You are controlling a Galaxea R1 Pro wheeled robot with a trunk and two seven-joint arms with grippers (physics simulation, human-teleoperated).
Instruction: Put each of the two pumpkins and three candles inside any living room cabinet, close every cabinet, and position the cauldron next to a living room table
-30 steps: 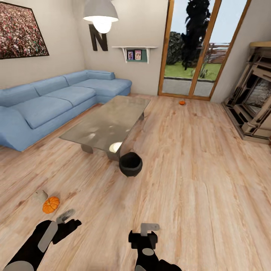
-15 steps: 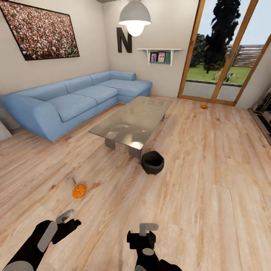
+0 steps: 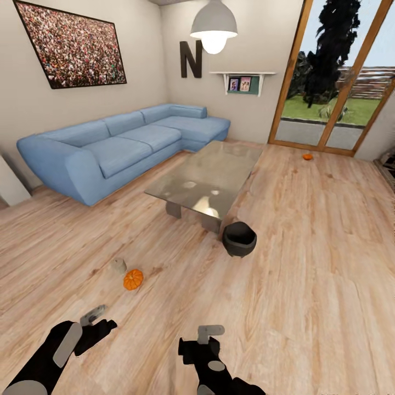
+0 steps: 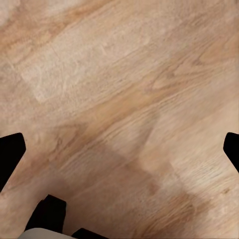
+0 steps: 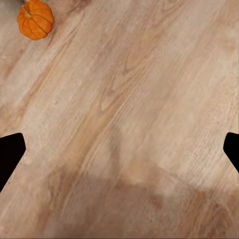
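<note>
An orange pumpkin lies on the wood floor ahead of my left arm, with a stubby tan candle just beyond it, close but apart. This pumpkin also appears in the right wrist view. A second pumpkin sits far off by the glass doors. The black cauldron stands on the floor against the near corner of the glass-topped table. My left gripper and right gripper hang low over bare floor, both open and empty. No cabinet is in view.
A blue corner sofa runs along the left wall behind the table. Glass doors fill the far right. A pendant lamp hangs over the table. Open wood floor stretches to the right of the cauldron.
The whole picture has slid to the right, so the camera has turned left; the fireplace unit has almost left the frame. Both arms keep their pose and nothing on the floor has moved.
</note>
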